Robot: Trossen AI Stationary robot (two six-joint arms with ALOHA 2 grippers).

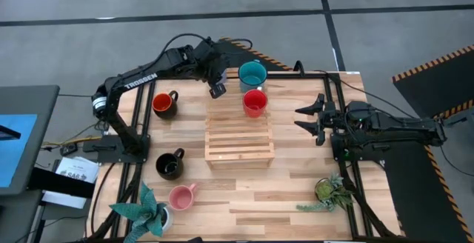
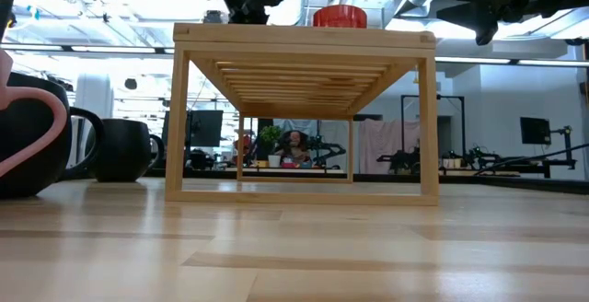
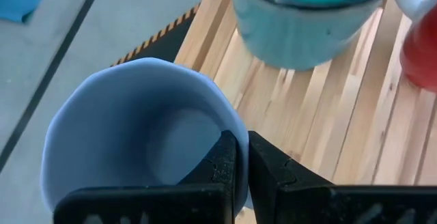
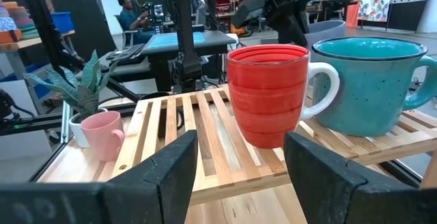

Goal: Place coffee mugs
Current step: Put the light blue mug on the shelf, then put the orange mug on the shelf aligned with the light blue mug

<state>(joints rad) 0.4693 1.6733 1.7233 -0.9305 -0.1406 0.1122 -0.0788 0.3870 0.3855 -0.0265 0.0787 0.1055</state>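
Note:
My left gripper (image 1: 215, 87) hangs over the far left corner of the slatted wooden rack (image 1: 238, 143), shut on the grey-blue mug (image 3: 136, 128), which also shows behind the red mug in the right wrist view (image 4: 329, 30). The teal mug (image 1: 252, 74) and red mug (image 1: 255, 102) stand upright on the rack's far part. On the table to the rack's left stand the black mug with orange inside (image 1: 164, 104), the all-black mug (image 1: 170, 164) and the pink mug (image 1: 181, 196). My right gripper (image 1: 302, 117) is open, hovering right of the rack and facing the red mug (image 4: 266, 94). My left gripper pinches the grey-blue mug's rim wall (image 3: 235, 125), one finger (image 3: 222, 166) inside the cup and the other (image 3: 270, 173) outside. The fingers come from above, pointing down. The mug hangs upright below them, mouth up. Whether its base touches the rack is hidden.
Small potted plants stand at the near left (image 1: 148, 212) and near right (image 1: 329, 191) of the table. The rack's near half carries nothing. The table's far edge, with hazard-striped tape (image 3: 157, 39) on the floor beyond it, lies just beyond the grey-blue mug.

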